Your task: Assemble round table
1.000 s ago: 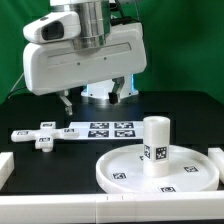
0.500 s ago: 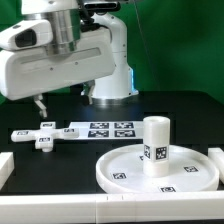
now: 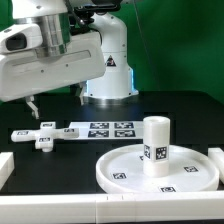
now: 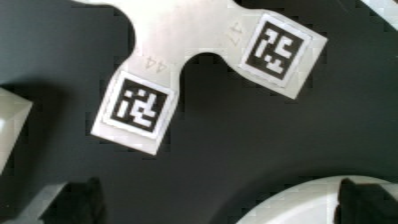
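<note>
The round disc (image 3: 125, 170) lies at the front right of the exterior view, and the thick cylinder leg (image 3: 155, 147) stands upright on it. The cross-bar foot (image 3: 38, 135) lies flat on the black table at the left. It fills the wrist view (image 4: 187, 55) with two tags showing. My gripper (image 3: 52, 99) hangs above and just in front of the foot. It is open and empty, with its dark fingertips (image 4: 68, 205) apart at the edge of the wrist view. An arc of the disc's rim (image 4: 320, 200) shows between them.
The marker board (image 3: 105, 129) lies flat between the foot and the disc. White blocky brackets sit at the front left (image 3: 5, 166), at the right edge (image 3: 217, 158) and along the front (image 3: 60, 208). The robot base (image 3: 108, 85) stands behind.
The arm has swung toward the exterior view's left, from above the marker board to above the cross-bar foot. The parts have not moved.
</note>
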Controlling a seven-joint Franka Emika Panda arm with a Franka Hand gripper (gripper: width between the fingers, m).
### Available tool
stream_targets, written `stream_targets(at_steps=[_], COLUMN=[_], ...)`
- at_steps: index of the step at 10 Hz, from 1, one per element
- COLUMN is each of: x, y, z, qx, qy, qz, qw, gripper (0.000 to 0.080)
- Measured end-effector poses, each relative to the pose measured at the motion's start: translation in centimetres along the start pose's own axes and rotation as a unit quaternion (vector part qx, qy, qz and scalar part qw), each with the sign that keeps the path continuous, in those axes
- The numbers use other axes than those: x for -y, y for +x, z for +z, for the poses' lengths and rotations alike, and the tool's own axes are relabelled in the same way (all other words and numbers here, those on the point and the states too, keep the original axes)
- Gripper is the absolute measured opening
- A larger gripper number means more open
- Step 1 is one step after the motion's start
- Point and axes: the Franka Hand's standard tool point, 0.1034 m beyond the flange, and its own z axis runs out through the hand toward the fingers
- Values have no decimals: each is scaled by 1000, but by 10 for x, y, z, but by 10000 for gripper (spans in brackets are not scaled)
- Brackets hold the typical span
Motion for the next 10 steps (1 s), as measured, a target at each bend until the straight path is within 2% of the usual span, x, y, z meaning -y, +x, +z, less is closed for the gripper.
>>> stream_targets(at_steps=[2,4,6,7,8,10], x=[1,-5,-4,-6,-9,-6], y=[-8,-19,-18,-20,-26,-37], z=[4,3,4,4,8,17], qx=[9,-8,-5,-6,-9,-3], qy=[-3,4,4,-1,-13,-16], qz=[-33,-25,-27,-43,-66,-97], qw=[999,1000,1000,999,998,995], gripper=[649,649,649,649,649,649])
